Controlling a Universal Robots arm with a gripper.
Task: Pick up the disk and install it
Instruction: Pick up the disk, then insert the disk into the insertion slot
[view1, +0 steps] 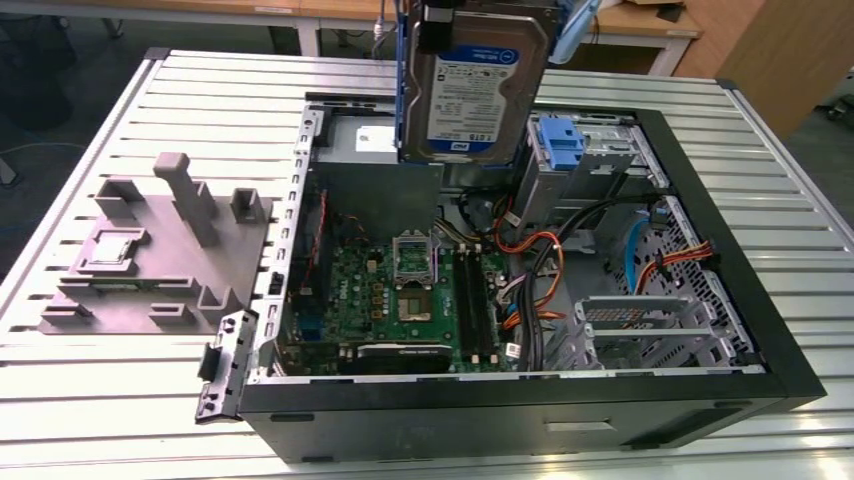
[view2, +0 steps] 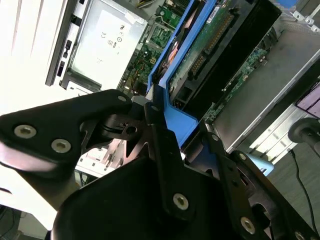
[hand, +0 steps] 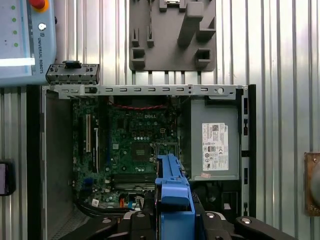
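Slatted table (view1: 134, 400), open case (view1: 534, 415); overhead, tool (view2: 165, 122) (tight grip) on upright disk (view1: 474, 90).

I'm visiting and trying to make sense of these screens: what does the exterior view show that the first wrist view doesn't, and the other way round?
The exterior view adds the label face of the disk, hanging upright over the open computer case, and a blue latch piece inside. The first wrist view adds a pale control panel with a red button near the case, and the gripper closed on the disk's blue frame. Both share the green motherboard and the grey fixture plate.
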